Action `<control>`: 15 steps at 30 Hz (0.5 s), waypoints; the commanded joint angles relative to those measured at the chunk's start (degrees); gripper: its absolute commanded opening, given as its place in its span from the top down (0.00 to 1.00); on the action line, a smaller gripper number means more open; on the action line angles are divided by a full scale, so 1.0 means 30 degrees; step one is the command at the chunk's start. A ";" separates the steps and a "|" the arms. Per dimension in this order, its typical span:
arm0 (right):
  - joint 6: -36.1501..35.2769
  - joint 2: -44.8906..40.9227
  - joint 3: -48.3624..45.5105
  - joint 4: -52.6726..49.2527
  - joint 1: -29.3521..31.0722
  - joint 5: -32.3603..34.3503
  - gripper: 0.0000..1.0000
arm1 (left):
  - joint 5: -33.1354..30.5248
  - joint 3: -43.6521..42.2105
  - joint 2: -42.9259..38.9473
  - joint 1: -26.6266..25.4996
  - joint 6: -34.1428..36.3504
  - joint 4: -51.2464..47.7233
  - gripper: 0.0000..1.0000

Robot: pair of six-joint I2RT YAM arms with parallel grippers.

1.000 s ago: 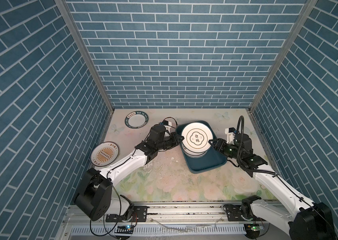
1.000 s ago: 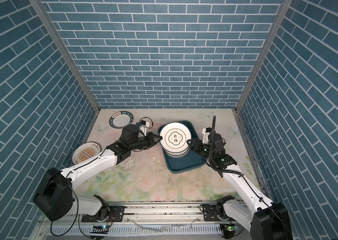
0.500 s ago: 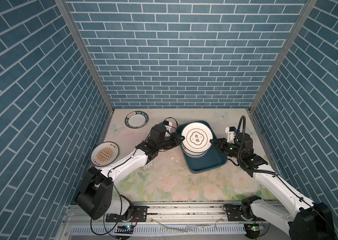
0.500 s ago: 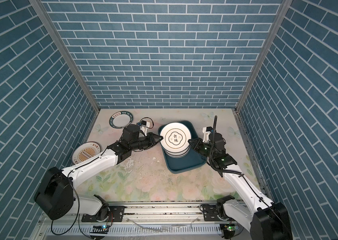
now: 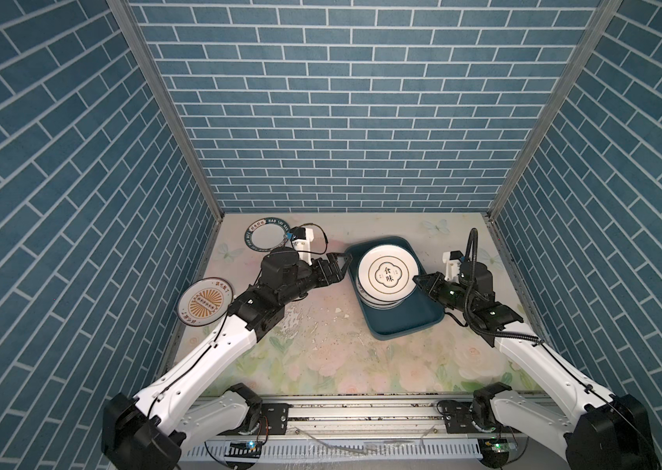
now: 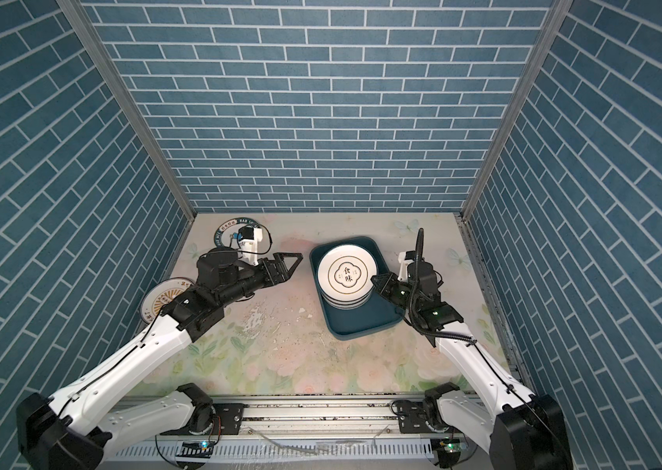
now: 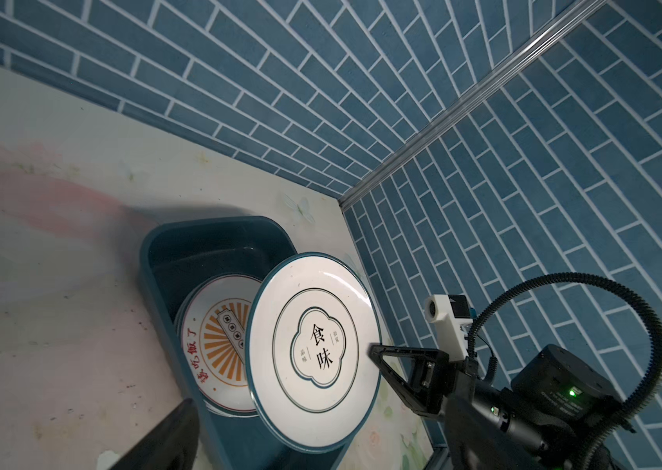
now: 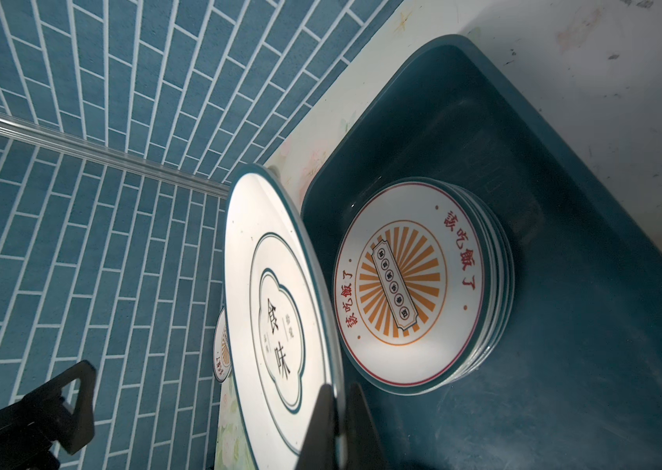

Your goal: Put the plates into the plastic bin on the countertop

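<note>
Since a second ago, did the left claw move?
Yes. The left gripper opened off the plate and backed slightly leftward, away from the plastic bin.

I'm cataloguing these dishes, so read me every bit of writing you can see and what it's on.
"食味": cloud plate, centre.
"該吃飯了": sunburst plate in the plastic bin, red rim text.
Teal-rimmed plate lettering and all smaller print: too small to read.

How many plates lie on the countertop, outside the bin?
2: a teal-rimmed plate by the back wall, left; a sunburst plate at the left wall. The left arm may hide others.
</note>
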 commanded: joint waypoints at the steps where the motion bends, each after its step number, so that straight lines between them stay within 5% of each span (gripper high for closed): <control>1: 0.0105 0.0107 -0.0017 0.0407 -0.0022 0.0503 1.00 | -0.1383 -0.0895 -0.0883 0.0091 0.1113 -0.1428 0.00; 15: -0.0055 0.2191 0.0712 0.0664 -0.0054 0.1003 1.00 | -0.0852 -0.1727 -0.2247 0.0091 0.1606 -0.1605 0.00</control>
